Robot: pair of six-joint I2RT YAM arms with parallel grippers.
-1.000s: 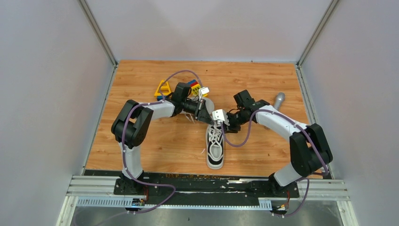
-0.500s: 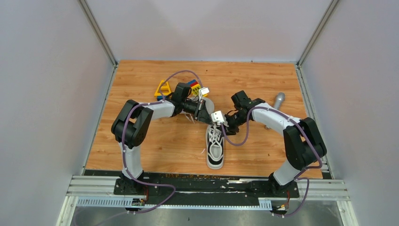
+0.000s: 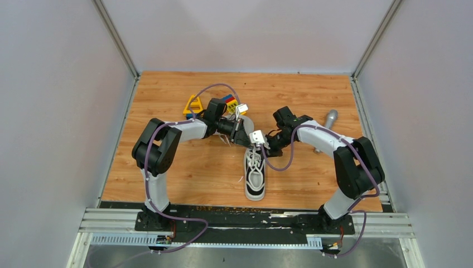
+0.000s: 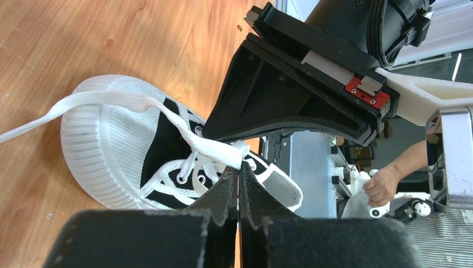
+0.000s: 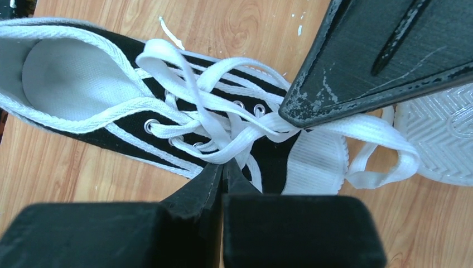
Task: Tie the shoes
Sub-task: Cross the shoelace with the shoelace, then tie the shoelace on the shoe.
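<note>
Showing in wrist views, left fingers (image 4: pixel 226 192) and right fingers (image 5: pixel 203 187) pinch the laces (image 4: pixel 215 149).

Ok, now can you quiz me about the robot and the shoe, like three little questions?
1. True or false: the left gripper and the right gripper both stand wide open.
2. What colour are the laces of the shoe? A red, B white, C green.
3. Fill in: the grey cylinder lies on the table, nearer the ____ arm.
Key: 1 false, both are shut on the laces; 2 B; 3 right.
</note>
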